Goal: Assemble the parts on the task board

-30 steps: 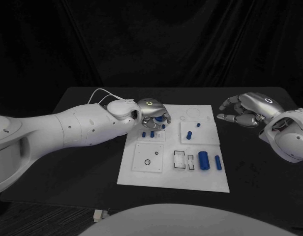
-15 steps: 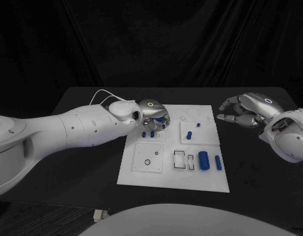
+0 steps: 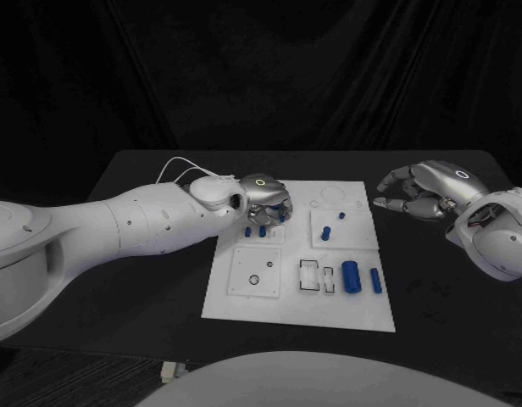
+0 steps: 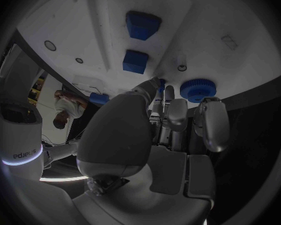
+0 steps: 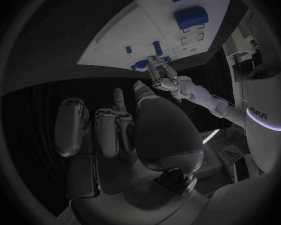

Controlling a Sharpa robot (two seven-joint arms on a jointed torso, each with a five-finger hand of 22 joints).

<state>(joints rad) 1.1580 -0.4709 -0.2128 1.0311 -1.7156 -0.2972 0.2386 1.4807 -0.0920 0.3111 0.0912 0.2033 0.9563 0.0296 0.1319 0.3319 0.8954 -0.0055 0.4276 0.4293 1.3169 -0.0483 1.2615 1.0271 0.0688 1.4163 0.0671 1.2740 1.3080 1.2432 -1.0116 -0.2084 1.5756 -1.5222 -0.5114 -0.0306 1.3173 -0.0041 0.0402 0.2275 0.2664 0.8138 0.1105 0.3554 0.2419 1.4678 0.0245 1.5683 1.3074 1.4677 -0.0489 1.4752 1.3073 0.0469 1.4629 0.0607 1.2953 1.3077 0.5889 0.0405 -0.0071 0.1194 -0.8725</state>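
The white task board (image 3: 297,298) lies mid-table. My left hand (image 3: 266,200) hovers over its far left corner, fingers pointing down and apart. In the left wrist view the fingertips (image 4: 169,93) stop just short of a round blue gear (image 4: 197,90) at the board's edge, and a small blue part sits between them. Two blue blocks (image 4: 142,25) lie beyond the gear, also seen as the blue blocks (image 3: 255,230) just near of the hand. My right hand (image 3: 427,192) hangs over the bare table right of the board, fingers loosely curled, holding nothing.
A thick blue cylinder (image 3: 352,276) and a slim blue one (image 3: 376,281) lie at the board's near right. Two small blue pegs (image 3: 327,231) stand in the far right panel. White slotted inserts (image 3: 316,276) sit beside the cylinders. The black table (image 3: 139,280) surrounds the board.
My left hand has shifted slightly nearer and lower over the board's far left corner, now covering the blue gear in the head view. The right hand has stayed put.
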